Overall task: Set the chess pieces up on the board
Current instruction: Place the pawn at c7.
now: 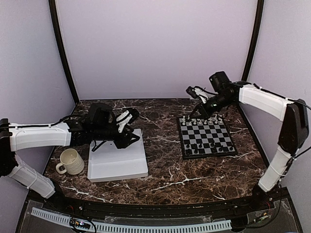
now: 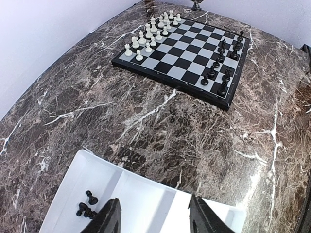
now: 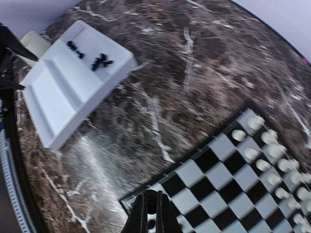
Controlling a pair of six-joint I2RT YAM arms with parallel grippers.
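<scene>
Judging by the board, you are well past halfway: white chessmen line their side in two rows, black chessmen only partly fill theirs, and a few black pieces lie in the white tray. Your left gripper hangs over that tray, jaws apart and empty; your right gripper, over the board's corner, is pinched together.

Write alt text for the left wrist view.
The left claw hangs open over a white tray holding a few black chess pieces. Beyond it on the dark marble table, the board carries white pieces along one edge and black pieces along the opposite one.
</scene>
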